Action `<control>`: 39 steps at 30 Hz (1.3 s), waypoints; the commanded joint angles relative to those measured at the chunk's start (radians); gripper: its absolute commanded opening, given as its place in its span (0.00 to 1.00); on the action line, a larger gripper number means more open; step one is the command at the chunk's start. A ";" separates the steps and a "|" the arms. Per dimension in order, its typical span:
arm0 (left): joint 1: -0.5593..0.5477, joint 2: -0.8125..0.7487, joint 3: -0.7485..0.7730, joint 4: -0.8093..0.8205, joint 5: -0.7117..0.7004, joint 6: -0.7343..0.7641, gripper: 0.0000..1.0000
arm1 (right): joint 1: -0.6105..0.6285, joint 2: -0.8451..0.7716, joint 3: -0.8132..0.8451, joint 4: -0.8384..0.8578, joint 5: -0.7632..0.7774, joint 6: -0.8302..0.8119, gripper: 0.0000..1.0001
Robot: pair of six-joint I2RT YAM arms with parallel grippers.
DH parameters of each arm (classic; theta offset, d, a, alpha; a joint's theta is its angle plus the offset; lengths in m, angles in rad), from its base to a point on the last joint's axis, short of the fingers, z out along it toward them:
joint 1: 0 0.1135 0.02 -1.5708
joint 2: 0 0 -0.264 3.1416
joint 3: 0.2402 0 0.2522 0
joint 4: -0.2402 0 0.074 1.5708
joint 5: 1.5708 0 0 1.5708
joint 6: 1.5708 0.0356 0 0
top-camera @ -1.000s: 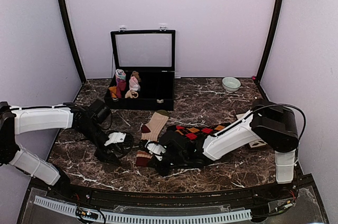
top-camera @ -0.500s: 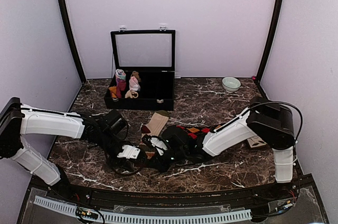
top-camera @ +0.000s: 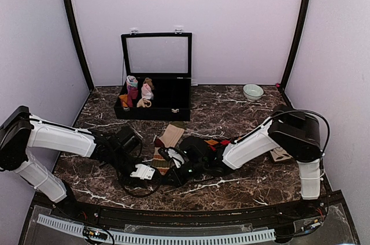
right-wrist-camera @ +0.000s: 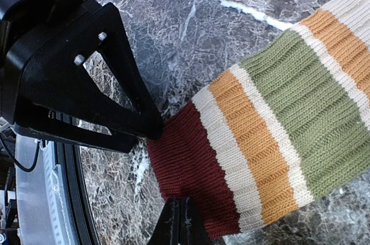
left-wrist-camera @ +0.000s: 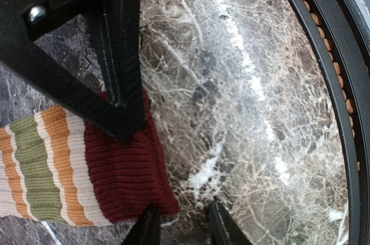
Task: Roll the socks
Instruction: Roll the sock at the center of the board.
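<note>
table (top-camera: 254,184): marble; both socks lie on it at the near middle, where both grippers can reach.
box (top-camera: 153,112): lid up at the back, small rolls (top-camera: 139,92) in its left part. Probably where finished rolls go, so it stands well apart from the work.
argyle sock (top-camera: 213,141): only a few diamonds show, just beside the striped one. It seems to be waiting its turn.
striped sock (right-wrist-camera: 277,112): laid flat, running from near the box toward the near edge. That leaves a free end to start a roll from.
right gripper (right-wrist-camera: 179,223): fingers pressed together on the edge of the maroon end, pinching it, probably to lift it for the first turn.
left gripper (left-wrist-camera: 185,229): fingers a little apart and low over the marble, gripping nothing. The sock's corner lies at the gap. It faces the right gripper across the end, likely to take that corner.
maroon end (left-wrist-camera: 127,175): flat and not yet folded, so the rolling looks barely begun.
</note>
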 commanded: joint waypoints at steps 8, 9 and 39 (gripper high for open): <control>-0.030 0.003 -0.021 0.070 -0.066 -0.008 0.31 | -0.005 0.048 0.010 -0.010 -0.041 0.046 0.00; -0.030 0.001 -0.022 0.075 -0.075 -0.009 0.32 | -0.005 0.047 0.006 -0.010 -0.042 0.045 0.00; -0.090 0.011 0.053 -0.015 -0.070 -0.005 0.34 | -0.024 0.020 -0.017 -0.060 -0.054 0.105 0.00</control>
